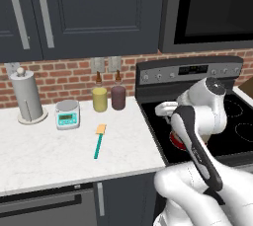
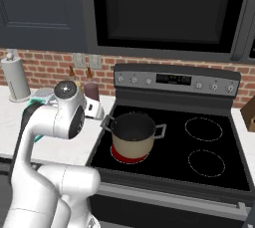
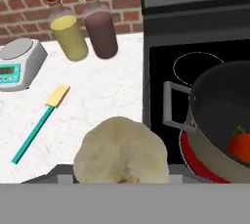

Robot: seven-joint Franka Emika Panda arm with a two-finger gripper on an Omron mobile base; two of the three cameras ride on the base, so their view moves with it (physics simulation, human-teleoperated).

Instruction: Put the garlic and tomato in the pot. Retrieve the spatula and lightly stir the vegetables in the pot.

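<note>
Spanning the right part of the scene, the black stove (image 2: 169,142) carries the pot (image 2: 133,135) on its front left burner, which glows red beneath the pot's base. To the stove's left runs the white marble counter (image 1: 44,146), backed by a red brick wall (image 1: 64,77) and dark upper cabinets (image 1: 74,8). The white robot arm (image 1: 197,116) reaches over the stove's left edge, near the pot.

The pot, beige with a dark interior and silver loop handles, stands upright; in the hand view the tomato (image 3: 240,145) lies inside it against the near wall. The garlic (image 3: 121,152) sits large and pale at the bottom of the hand view, directly at the gripper (image 3: 122,179), above the seam between counter and stove and just left of the pot's handle. The fingertips themselves are hidden behind the bulb, so the frames suggest, but do not fully show, that the jaws are clamped on it.

On the counter stand a paper towel holder (image 1: 27,99), a small kitchen scale (image 1: 67,114), a yellow bottle (image 1: 99,96) and a maroon bottle (image 1: 118,95) side by side by the wall. The spatula (image 1: 99,141) lies flat on the counter in front of the bottles, its yellow blade toward the wall and teal handle toward the front edge, well apart from the pot.
</note>
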